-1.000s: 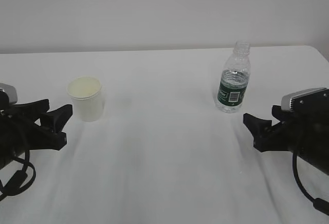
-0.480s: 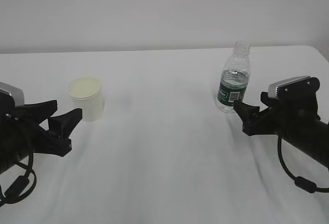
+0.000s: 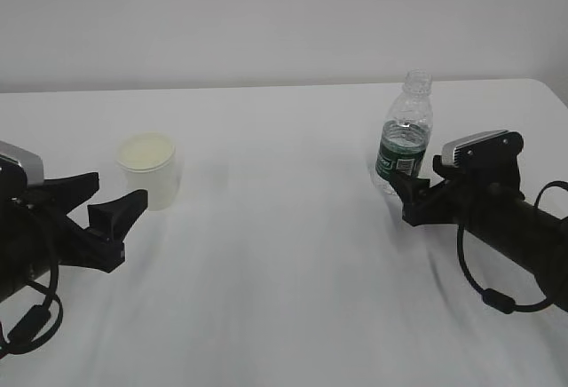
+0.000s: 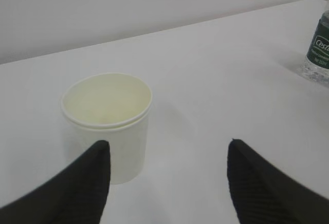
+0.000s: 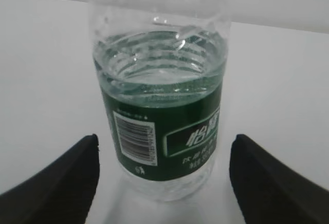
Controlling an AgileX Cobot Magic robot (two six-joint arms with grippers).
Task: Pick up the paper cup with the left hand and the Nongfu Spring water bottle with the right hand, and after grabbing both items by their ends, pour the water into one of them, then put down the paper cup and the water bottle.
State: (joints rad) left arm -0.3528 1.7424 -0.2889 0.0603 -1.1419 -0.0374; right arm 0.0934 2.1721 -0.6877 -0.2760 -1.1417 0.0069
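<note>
I am watching the paper cup (image 4: pixel 108 124) standing upright on the white table (image 3: pixel 284 298), left of centre; in the left wrist view it is sitting just ahead of the left hand (image 4: pixel 167 183), nearer the left finger (image 4: pixel 85 183) than the right one, and not touching either. Those fingers are standing spread and released, gripping nothing. The left arm is lying low over the table, pointing toward the cup.

The water bottle (image 5: pixel 159 106) is standing upright on the right side, capless, with water (image 5: pixel 157 59) up to about the label's top. It is lining up in the gap of the right hand (image 5: pixel 162 178), whose fingers (image 5: pixel 267 183) are flanking its base, spread wide, released, no contact showing. In the exterior view the right arm is reaching in low from the right edge.
</note>
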